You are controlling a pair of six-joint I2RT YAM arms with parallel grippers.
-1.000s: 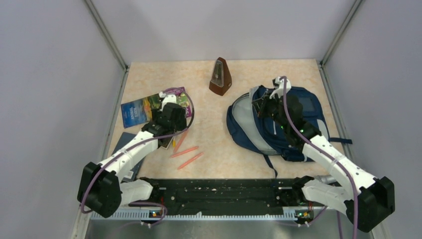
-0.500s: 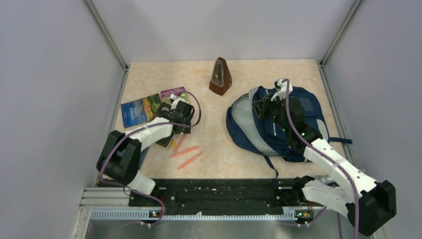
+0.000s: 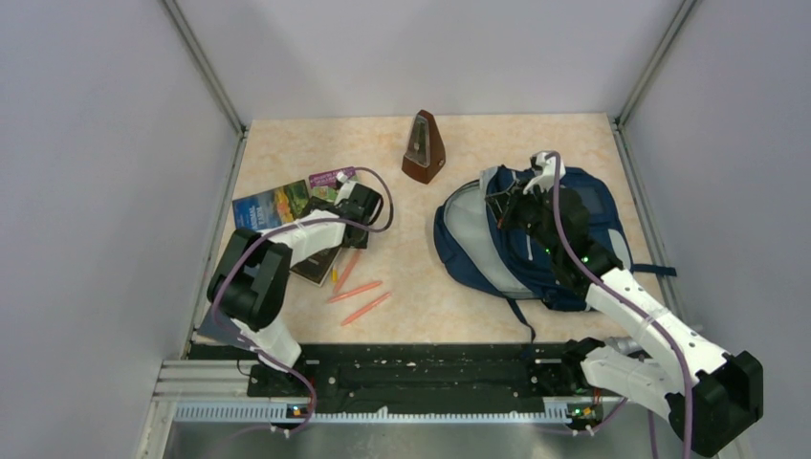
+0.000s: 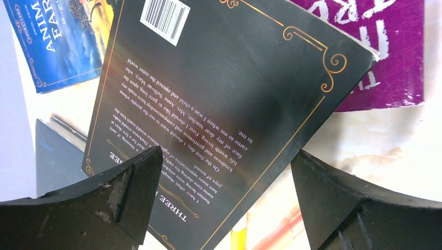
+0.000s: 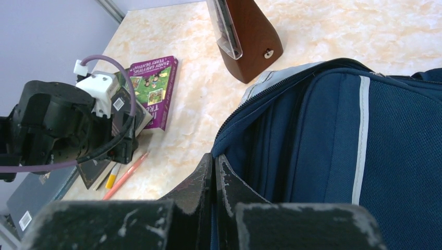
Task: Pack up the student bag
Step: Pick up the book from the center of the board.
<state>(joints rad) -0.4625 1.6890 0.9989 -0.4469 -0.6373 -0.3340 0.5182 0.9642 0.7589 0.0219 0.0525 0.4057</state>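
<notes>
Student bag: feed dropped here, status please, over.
Left gripper open over black book. Right gripper shut on student bag rim, bag open. Metronome stands beside it, apart.

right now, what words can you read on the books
"ANIM" "FAR", cut off at the edge, on the blue book.
"THREE", upside down, on the black book, back cover.
Its blurb reads in part "came to me when I was a child"; barcode: too small to read.
Purple book: "TERRY", big white letters cut off.
</notes>
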